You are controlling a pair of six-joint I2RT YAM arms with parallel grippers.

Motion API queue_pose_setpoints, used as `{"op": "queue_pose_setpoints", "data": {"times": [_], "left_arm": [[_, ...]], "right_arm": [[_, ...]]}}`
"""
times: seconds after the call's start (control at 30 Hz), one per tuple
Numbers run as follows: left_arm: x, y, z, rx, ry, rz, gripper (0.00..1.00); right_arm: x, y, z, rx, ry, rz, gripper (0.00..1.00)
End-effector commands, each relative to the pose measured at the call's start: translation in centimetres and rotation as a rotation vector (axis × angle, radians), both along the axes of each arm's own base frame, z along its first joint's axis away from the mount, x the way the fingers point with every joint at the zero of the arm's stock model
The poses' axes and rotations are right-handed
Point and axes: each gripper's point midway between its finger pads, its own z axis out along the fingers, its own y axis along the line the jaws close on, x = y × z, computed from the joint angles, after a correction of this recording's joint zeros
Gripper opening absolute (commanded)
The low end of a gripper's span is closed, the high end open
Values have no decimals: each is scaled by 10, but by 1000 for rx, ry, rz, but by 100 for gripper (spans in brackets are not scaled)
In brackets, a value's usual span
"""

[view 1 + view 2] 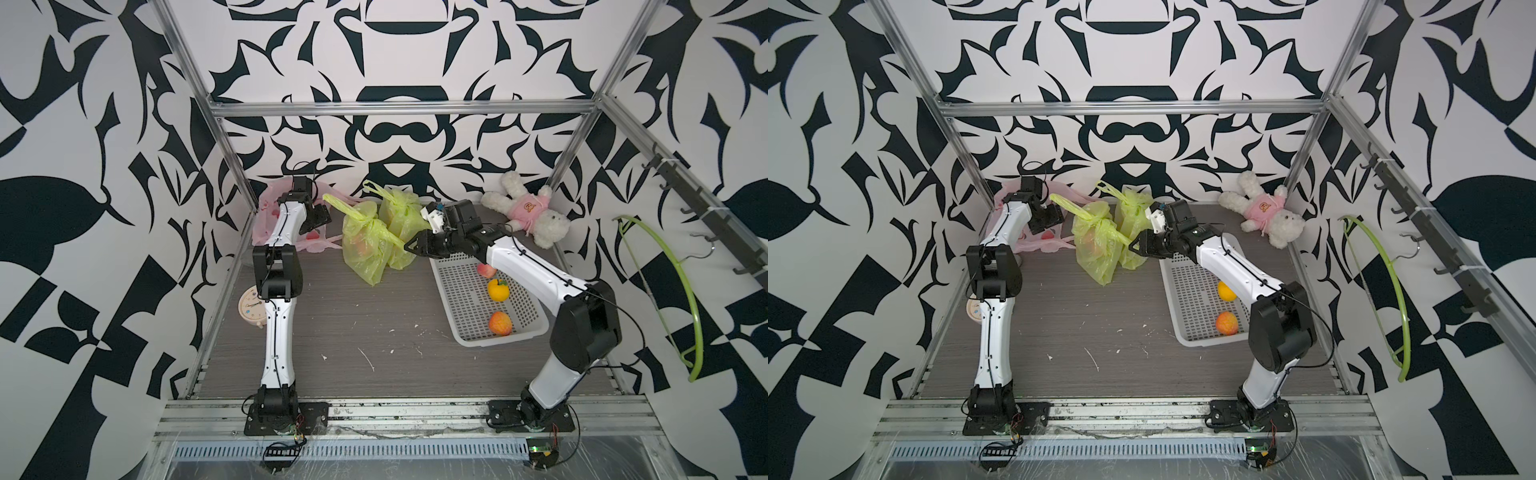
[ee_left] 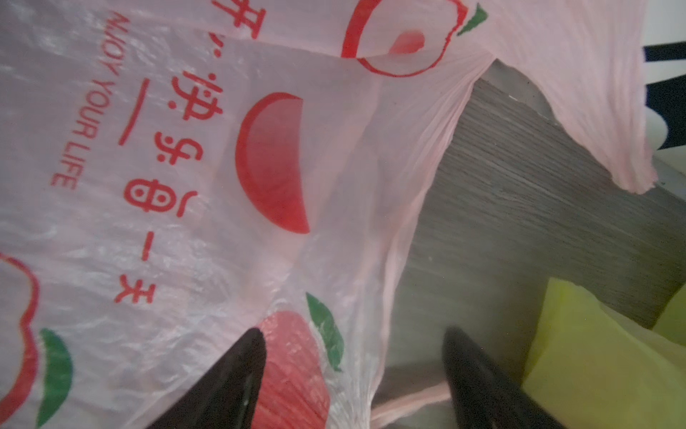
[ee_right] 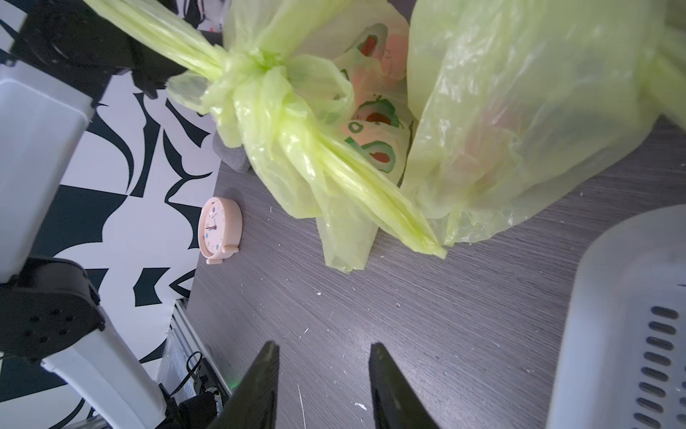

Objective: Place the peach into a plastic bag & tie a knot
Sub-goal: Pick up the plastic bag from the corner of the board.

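1. already, the front green bag [image 1: 368, 253] looks finished: a reddish-orange fruit shows through its film, which i take for the peach [image 1: 1092, 246], and the handles above it are pulled into a knot [image 3: 252, 70].
2. likewise, the rear green bag [image 1: 401, 216], touching the front one, is knotted shut with something reddish inside; the film blurs it too much to name.
3. the right claw [image 3: 324, 349] hangs near the front bag's loose handle end [image 3: 419, 237]. its jaws are partly apart with only bare table [image 3: 371, 297] in the gap, so it holds nothing.
4. the left claw [image 2: 356, 386] hovers low over the pink bag [image 2: 185, 185] in the far left corner. its jaws are wide and grip nothing; one finger is over the printed film, the other over the table.
5. the pink bag lies slack and untied. the red shapes on it read as print, and i see no fruit in it.
6. the basket [image 1: 498, 340] on the right holds a spare peach [image 1: 500, 323], an orange fruit [image 1: 498, 289] and a pink fruit [image 1: 486, 270] partly hidden under the right arm.
7. my judgement: for the front bag, both halves of the task, loading and knotting, are done, and neither claw has work left on it.
8. if another round is meant, all of it is left: open the pink bag, fetch a fruit from the basket, drop it in, then cross and tighten the handles.
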Motion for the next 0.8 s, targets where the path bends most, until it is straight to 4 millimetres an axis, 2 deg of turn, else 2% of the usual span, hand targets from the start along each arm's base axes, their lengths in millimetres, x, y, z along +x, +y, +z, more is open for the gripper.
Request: {"op": "queue_pose_setpoints", "data": {"times": [0.0, 0.17, 0.27, 0.4, 0.47, 0.53, 0.6, 0.67, 0.77], "left_arm": [[-7, -8, -23, 53, 62, -43, 80], [-22, -2, -49, 134, 158, -48, 80], [-33, 3, -60, 170, 213, -44, 75], [-49, 5, -76, 181, 294, -58, 51], [-56, 0, -82, 153, 322, -73, 33], [-58, -5, -83, 114, 323, -80, 21], [-58, -9, -77, 82, 308, -79, 9], [-55, -10, -63, 56, 276, -71, 0], [-50, -6, -32, 37, 212, -58, 0]], "right_arm": [[-12, -1, 15, 11, -31, 36, 41], [-19, -5, 22, 31, -32, 41, 41], [-22, -8, 29, 50, -41, 39, 40], [-24, -14, 37, 66, -63, 27, 40], [-25, -16, 39, 68, -67, 22, 40], [-28, -19, 40, 68, -65, 19, 39], [-33, -20, 41, 70, -63, 23, 39], [-38, -23, 41, 67, -64, 24, 38], [-47, -27, 39, 57, -61, 28, 38]]}}
